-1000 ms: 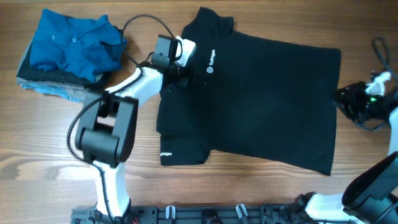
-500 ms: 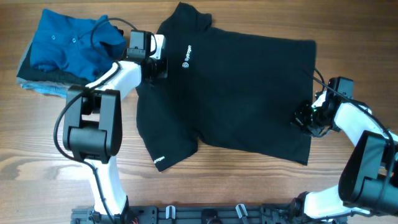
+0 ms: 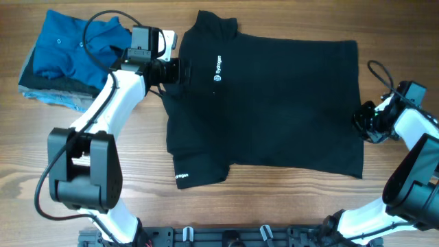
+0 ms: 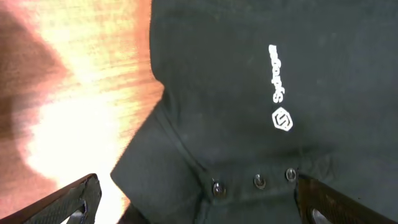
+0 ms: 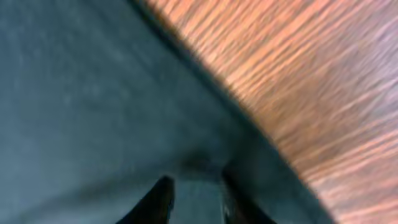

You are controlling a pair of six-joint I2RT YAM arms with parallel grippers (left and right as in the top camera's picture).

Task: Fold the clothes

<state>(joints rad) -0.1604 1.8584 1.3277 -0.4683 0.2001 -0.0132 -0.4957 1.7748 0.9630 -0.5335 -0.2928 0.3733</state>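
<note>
From overhead, I see the black polo shirt [image 3: 274, 103] spread flat mid-way across the desk [image 3: 274, 213], collar toward 9 o'clock. The left claw [image 3: 180, 71] is at the collar and the right claw [image 3: 361, 123] is on the hem at 3 o'clock. Left wrist: fingers wide apart over the placket; the white chest lettering [image 4: 278, 78] reads roughly "Syrogen". Right wrist, blurred: fingers slightly apart over black cloth.

Overhead top-down; wrists close on shirt [image 3: 274, 103]

Left arm extended forward, elbow bent; left gripper [image 4: 196, 182] jaws spread wide. Right arm folded back at elbow; right gripper [image 5: 196, 176] jaws nearly closed, shirt [image 5: 93, 112] beneath them.
</note>
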